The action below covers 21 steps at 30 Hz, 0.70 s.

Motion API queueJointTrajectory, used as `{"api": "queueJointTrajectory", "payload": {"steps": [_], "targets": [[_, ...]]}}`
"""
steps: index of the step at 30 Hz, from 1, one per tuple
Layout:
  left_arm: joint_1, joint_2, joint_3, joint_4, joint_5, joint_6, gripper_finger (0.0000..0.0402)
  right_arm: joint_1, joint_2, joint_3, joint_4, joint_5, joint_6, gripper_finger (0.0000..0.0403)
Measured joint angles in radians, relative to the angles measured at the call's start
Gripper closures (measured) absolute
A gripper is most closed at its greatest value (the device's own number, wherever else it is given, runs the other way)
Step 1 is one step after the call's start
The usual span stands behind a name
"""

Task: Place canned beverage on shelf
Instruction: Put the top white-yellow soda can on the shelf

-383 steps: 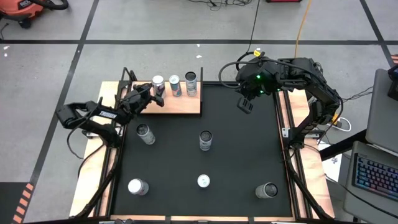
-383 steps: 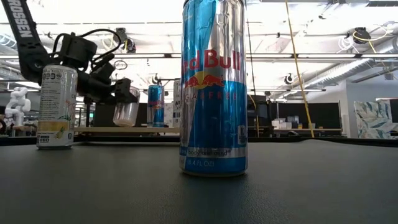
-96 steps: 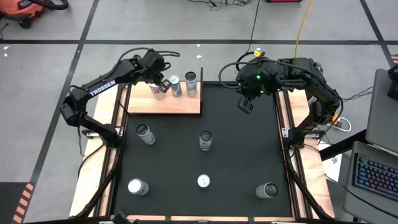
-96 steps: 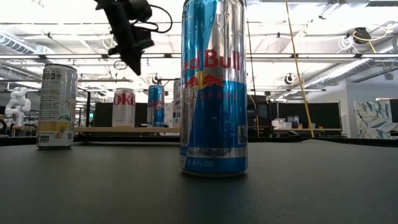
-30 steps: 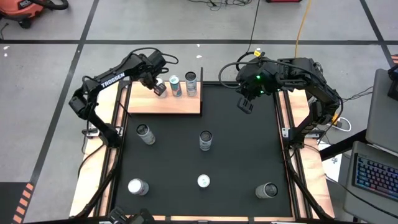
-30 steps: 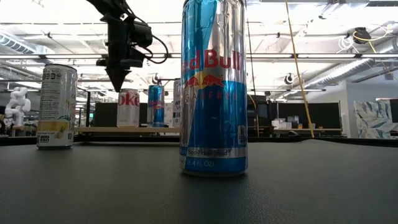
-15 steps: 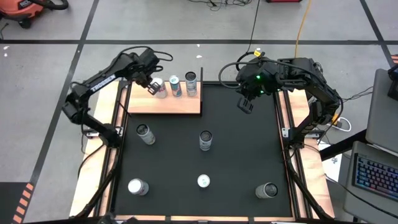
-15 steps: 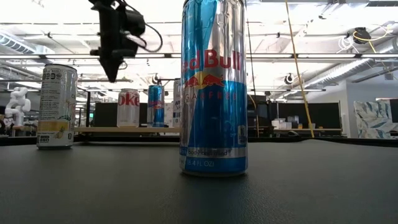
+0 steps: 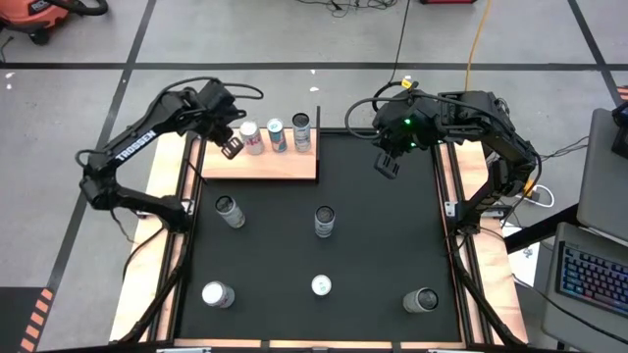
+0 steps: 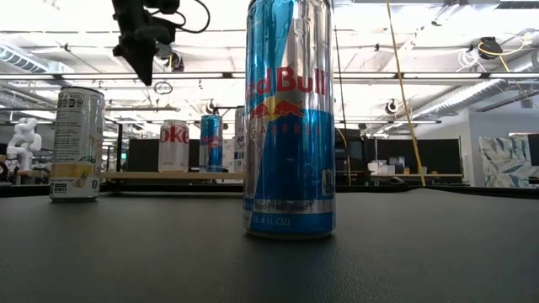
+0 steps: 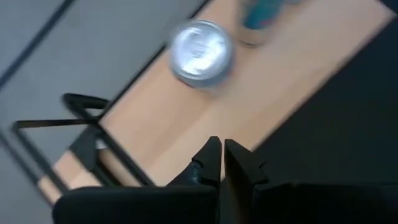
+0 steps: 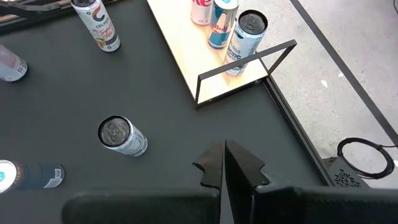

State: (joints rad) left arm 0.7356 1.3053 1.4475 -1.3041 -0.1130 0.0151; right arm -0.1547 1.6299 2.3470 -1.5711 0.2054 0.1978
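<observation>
The light-wood shelf (image 9: 260, 162) at the table's far left carries three upright cans on their bases: a white-and-red one (image 9: 251, 137), a blue one (image 9: 277, 134) and a pale one (image 9: 300, 127). My left gripper (image 9: 232, 147) hangs shut high over the shelf's left part, just left of the white-and-red can (image 11: 201, 43), and holds nothing. In the low view it (image 10: 145, 67) points down, well above the can (image 10: 173, 145). My right gripper (image 9: 388, 164) waits shut above the mat's far right; its wrist view shows the closed fingertips (image 12: 224, 155).
Several more cans stand on the black mat (image 9: 383, 245): one at the left (image 9: 229, 209), one mid-table (image 9: 324, 221), and three nearer the front (image 9: 216, 294), (image 9: 321, 285), (image 9: 422, 299). Thin black uprights (image 12: 245, 68) frame the shelf's corners.
My left gripper has risen and drawn back toward the table's left edge, away from the white-and-red can, and has closed. The can stays upright on the shelf.
</observation>
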Motion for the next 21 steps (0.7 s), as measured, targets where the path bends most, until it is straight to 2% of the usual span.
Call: {"api": "queueJointTrajectory", "payload": {"steps": [4,8,21], "targets": [[-0.015,-0.01,0.0,-0.001,0.118,0.018,0.0364,0.0,0.0,0.0,0.0,0.0,-0.006,0.0403],[-0.043,-0.011,0.0,-0.001,0.186,0.018,0.0335,0.0,0.0,0.0,0.0,0.001,-0.008,0.0403],[-0.142,-0.011,0.0,-0.048,0.199,0.017,0.0231,0.0,0.0,0.0,0.0,0.002,-0.05,0.0403]]}}
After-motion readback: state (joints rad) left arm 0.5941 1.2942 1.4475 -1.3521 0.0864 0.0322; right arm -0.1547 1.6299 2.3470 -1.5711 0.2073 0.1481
